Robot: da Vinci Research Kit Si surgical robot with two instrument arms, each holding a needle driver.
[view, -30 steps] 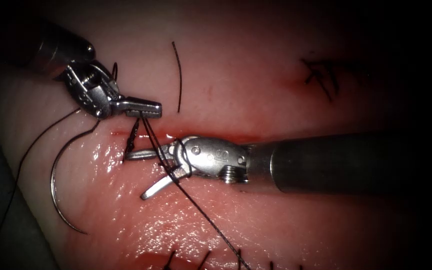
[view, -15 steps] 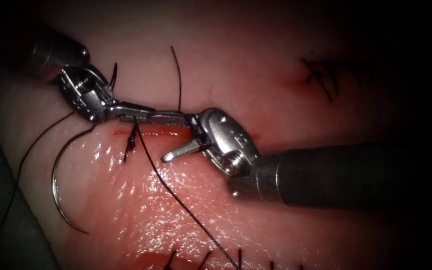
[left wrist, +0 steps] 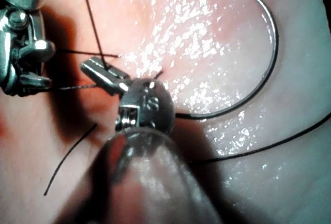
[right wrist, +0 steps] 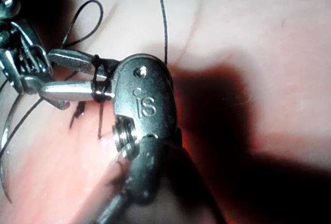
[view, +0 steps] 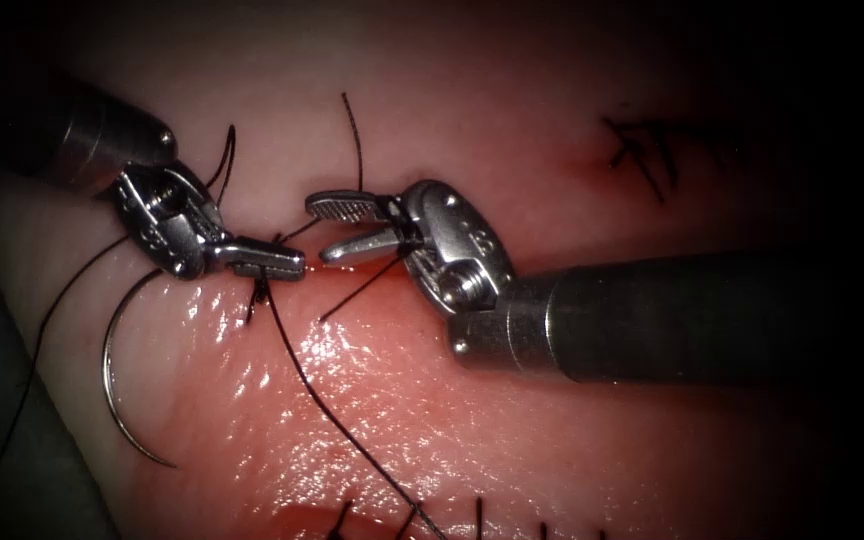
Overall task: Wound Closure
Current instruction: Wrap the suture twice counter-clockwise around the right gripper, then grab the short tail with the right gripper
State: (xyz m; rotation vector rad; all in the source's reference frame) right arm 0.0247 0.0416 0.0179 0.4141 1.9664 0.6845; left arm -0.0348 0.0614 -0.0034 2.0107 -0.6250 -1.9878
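My left tool (view: 270,262) has its jaws clamped on the thread (view: 337,405) right at the cut (view: 352,275), and my right tool (view: 337,228), just beside it, has its jaws apart with thread wound round them. The needle (view: 117,385) lies free on the tissue (view: 552,440) below and outboard of my left tool (neither tool holds it, and it is not in the tissue).

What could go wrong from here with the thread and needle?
1. The right hand is open and holds nothing; the thread wrapped round it may slip off.
2. The left hand is shut on thread close to the tissue; a hard pull might tear it.
3. The needle lies loose on the tissue at left, not in it; thread tension may drag it.
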